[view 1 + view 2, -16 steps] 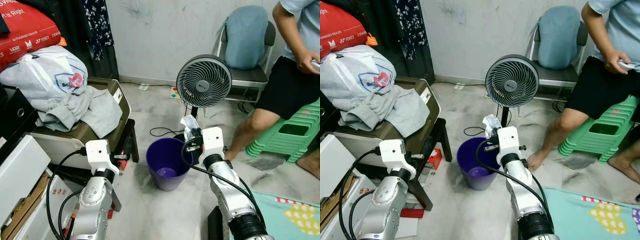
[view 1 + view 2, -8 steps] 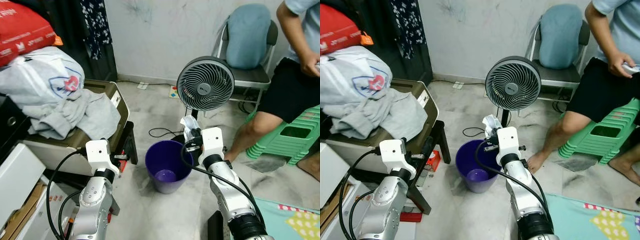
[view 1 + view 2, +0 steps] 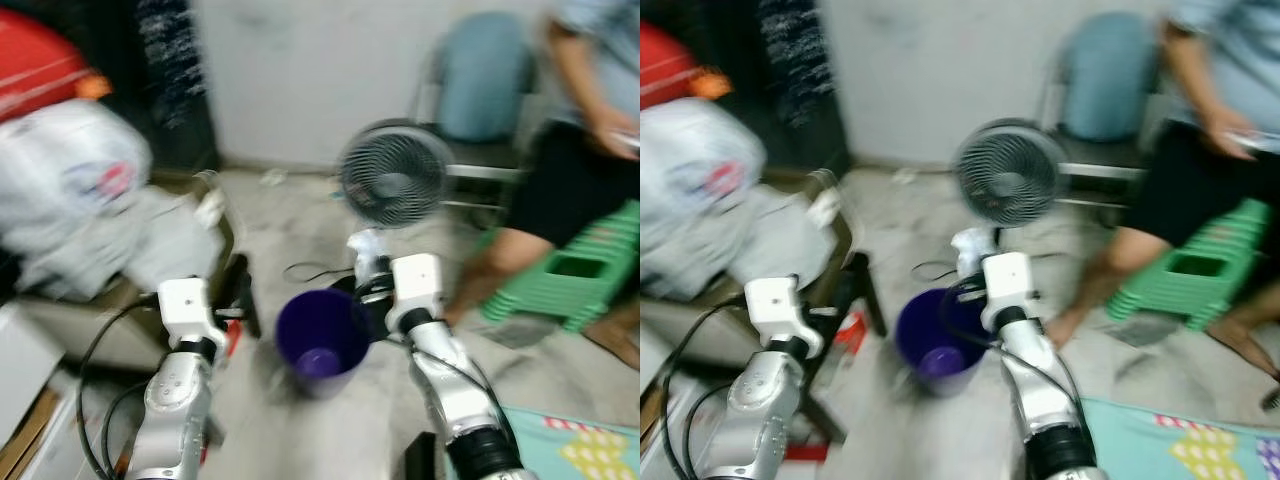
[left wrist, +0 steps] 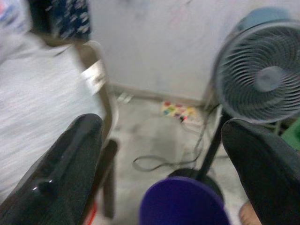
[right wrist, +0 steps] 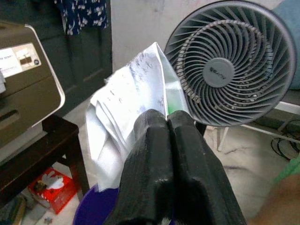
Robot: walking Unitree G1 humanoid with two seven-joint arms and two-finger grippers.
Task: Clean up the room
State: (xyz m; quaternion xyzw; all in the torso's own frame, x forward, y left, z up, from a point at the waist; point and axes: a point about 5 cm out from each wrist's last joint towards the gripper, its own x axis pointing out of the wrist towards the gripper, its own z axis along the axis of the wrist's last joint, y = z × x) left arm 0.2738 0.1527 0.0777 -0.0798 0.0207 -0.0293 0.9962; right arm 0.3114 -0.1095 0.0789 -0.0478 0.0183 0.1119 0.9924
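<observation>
- Pressed tight together, the fingers [image 5: 168, 154] of the right gripper [image 5: 168, 123] pinch a crumpled white wrapper [image 5: 129, 117], which fans out past the fingertips with faint print and a strip of green on it.
- Seen from the head, the right gripper [image 3: 368, 262] holds that wrapper [image 3: 364, 245] above the far rim of a purple bin [image 3: 320, 340], just in front of the fan's stand.
- Spread wide apart with nothing between them, the fingers [image 4: 56, 178] of the left gripper [image 4: 159, 187] point toward the bin [image 4: 183, 204] and the fan [image 4: 260, 77].
- From the head views the left arm [image 3: 185, 350] is raised to the left of the bin, beside a dark stand with a small red box [image 3: 848, 333] at its foot.
- A grey round fan [image 3: 392, 180] stands on the floor behind the bin, its black cord [image 3: 310, 270] lying on the pale floor.
- On the robot's left sits a brownish storage box under a heap of grey and white cloth [image 3: 90, 200], with something red [image 3: 40, 75] at the top; this part is blurred.
- To the right a person [image 3: 580, 150] sits on a stack of green stools [image 3: 570, 275], one bare foot near the bin's side.
- Behind the fan is a chair with a blue cushion [image 3: 485, 75].
- A teal patterned mat [image 3: 1200, 450] lies at the lower right.
</observation>
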